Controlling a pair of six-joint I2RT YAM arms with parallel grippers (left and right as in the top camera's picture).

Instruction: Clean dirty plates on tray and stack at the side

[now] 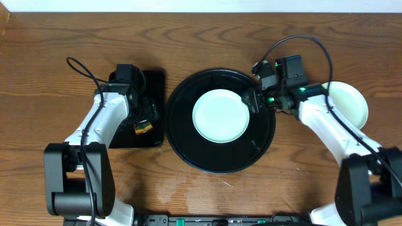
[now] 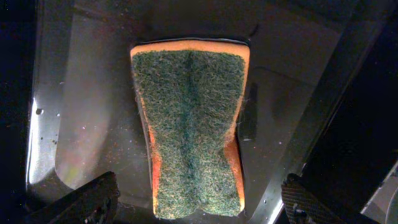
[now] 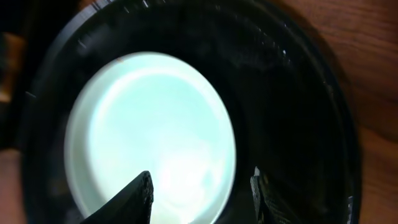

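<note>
A pale mint plate [image 1: 220, 116] [image 3: 152, 134] lies in the middle of the round black tray [image 1: 188, 147] [image 3: 336, 106]. My right gripper [image 1: 254, 100] [image 3: 200, 190] hovers at the plate's right edge. Its jaws are apart, one finger over the plate and the other over the bare tray, and nothing is gripped. A second pale plate [image 1: 350, 103] rests on the table to the right, partly hidden by my right arm. My left gripper [image 1: 141, 116] [image 2: 199, 208] stands open above an orange sponge with a green scouring face [image 2: 189, 124] [image 1: 143, 127], one finger on each side and apart from it.
The sponge lies on a small rectangular black tray [image 1: 154, 81] [image 2: 93, 93] just left of the round tray. Wooden table [image 1: 201, 37] all around. Cables loop above both arms.
</note>
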